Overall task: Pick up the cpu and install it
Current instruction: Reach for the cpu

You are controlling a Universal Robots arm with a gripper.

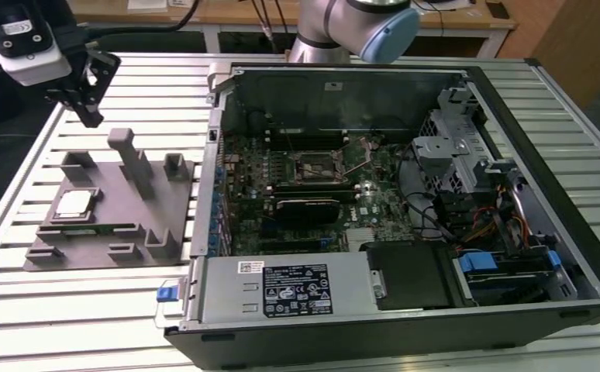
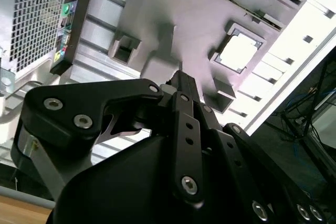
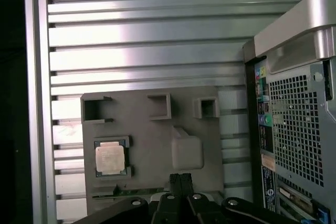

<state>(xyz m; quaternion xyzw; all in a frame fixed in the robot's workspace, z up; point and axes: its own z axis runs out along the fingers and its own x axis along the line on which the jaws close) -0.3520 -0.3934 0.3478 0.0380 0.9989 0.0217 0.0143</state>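
The cpu (image 1: pixel 76 203), a flat square chip with a shiny silver top, lies in a pocket of the gray fixture plate (image 1: pixel 108 252) at the exterior view's left. It also shows in both wrist views, as the cpu (image 2: pixel 239 52) and the cpu (image 3: pixel 111 158). My gripper (image 1: pixel 90 115) hangs high above the far end of the fixture, well clear of the chip. Its fingers are shut together with nothing between them, seen in both wrist views as the gripper (image 2: pixel 181 80) and the gripper (image 3: pixel 181 178). The motherboard socket (image 1: pixel 315 164) sits inside the open computer case.
The open computer case (image 1: pixel 507 294) fills the middle and the exterior view's right, with a drive cage and cables along its side. A tall gray post rises from the fixture plate. Everything rests on a slatted aluminium table (image 1: pixel 93 310).
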